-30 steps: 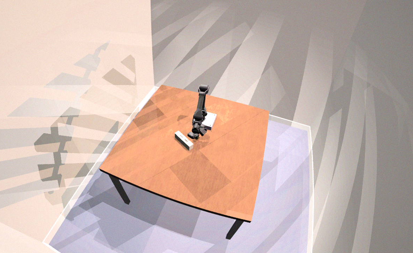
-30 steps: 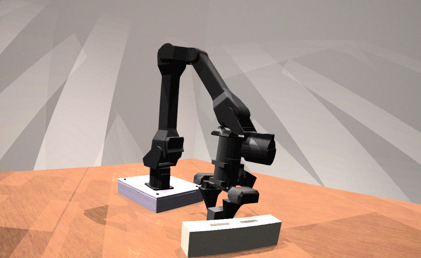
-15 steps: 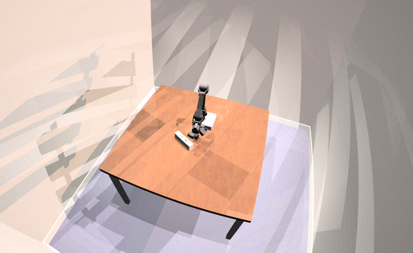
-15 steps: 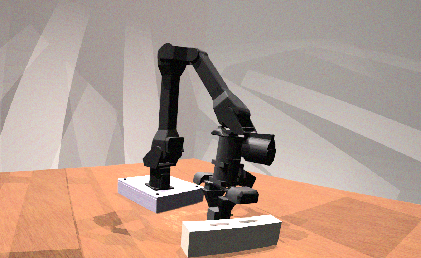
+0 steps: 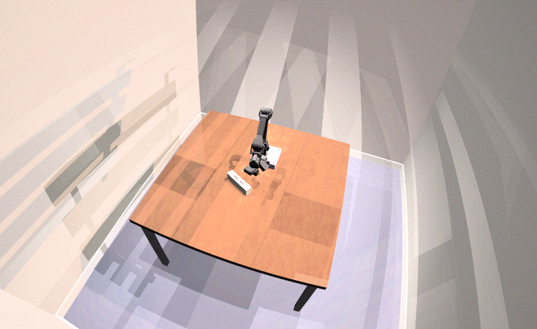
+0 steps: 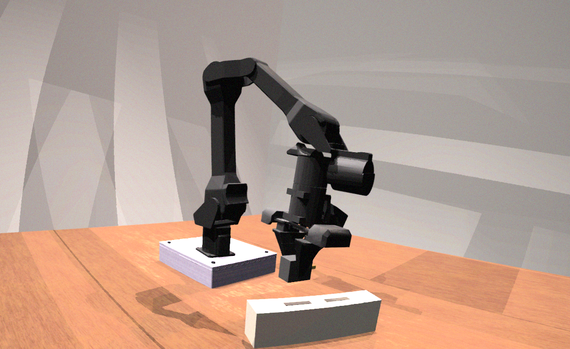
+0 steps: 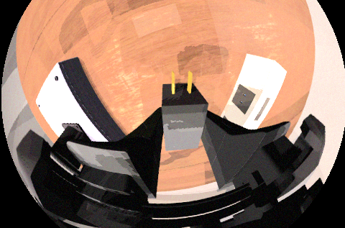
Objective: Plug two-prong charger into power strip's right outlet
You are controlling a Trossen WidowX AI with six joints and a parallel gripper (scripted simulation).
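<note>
Pincer closed partway, clamped on the charger

Pincer (image 5: 257,169) (image 6: 294,265) (image 7: 184,113) fingers stand partly apart, gripping the two-prong charger (image 6: 286,268) (image 7: 185,127), a dark block, by its opposite sides. Its gold prongs (image 5: 258,174) (image 6: 313,267) (image 7: 189,82) stick out sideways, free of any outlet; the charger appears raised above the table.

Near the pincer, apart from the charger, the white power strip (image 5: 239,182) (image 6: 315,319) (image 7: 264,62) rests on the table, its slotted face showing. In the wrist view one dark outlet (image 7: 244,98) shows on it; a finger covers part of the strip.

Further off, across from the strip, the black arm (image 5: 262,130) (image 6: 223,138) stands on a white base block (image 5: 276,152) (image 6: 252,269) (image 7: 50,102). Beneath everything spreads the wooden table (image 5: 303,172) (image 6: 39,282) (image 7: 151,52), with pale walls (image 5: 98,36) (image 6: 451,34) beyond.
</note>
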